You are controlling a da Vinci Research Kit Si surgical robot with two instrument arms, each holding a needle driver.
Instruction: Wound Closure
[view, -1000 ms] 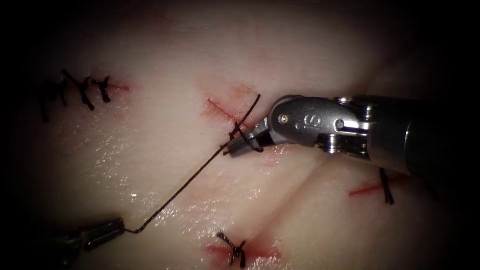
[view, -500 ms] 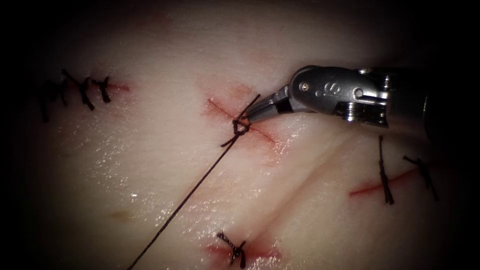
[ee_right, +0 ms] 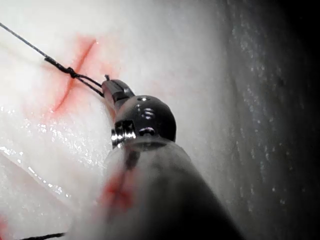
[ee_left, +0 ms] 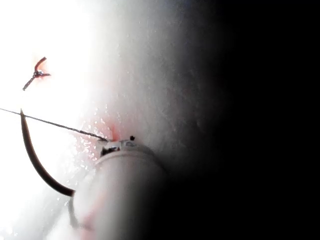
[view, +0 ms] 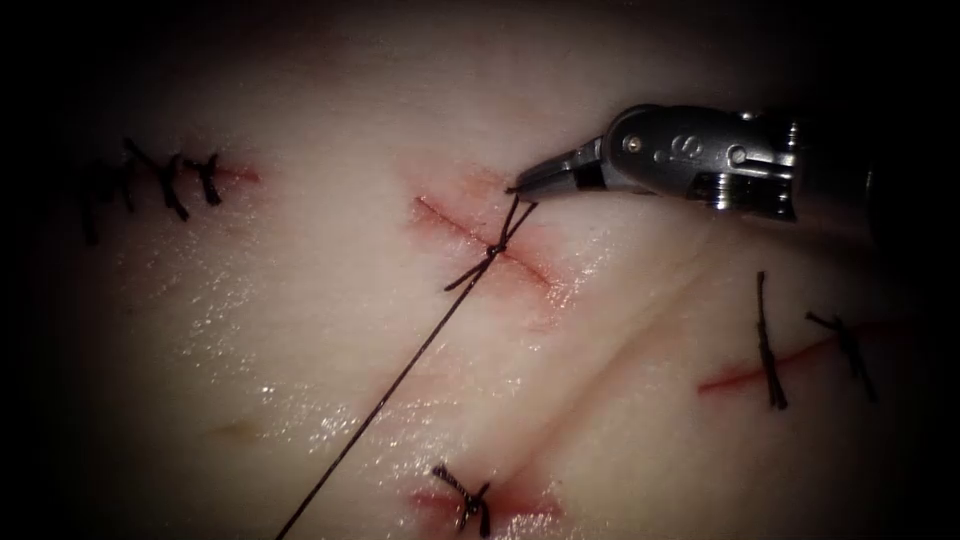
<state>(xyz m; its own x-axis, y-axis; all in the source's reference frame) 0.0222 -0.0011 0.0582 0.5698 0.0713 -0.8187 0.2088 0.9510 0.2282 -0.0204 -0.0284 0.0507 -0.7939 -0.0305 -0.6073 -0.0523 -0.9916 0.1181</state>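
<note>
Here, right gripper [view: 522, 186] clamps thread [view: 400, 375], knot [view: 495, 249] just below

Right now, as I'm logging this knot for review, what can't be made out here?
1. Left hand: the thread exits the endoscope view's lower edge; left wrist glare blurs whether it is gripped.
2. Needle: left wrist glare hides whether it touches the tissue or is held.
3. Clear: right hand holds thread near the knot.

Taut thread [ee_left: 55, 123] meets the left tool [ee_left: 112, 146].
</note>
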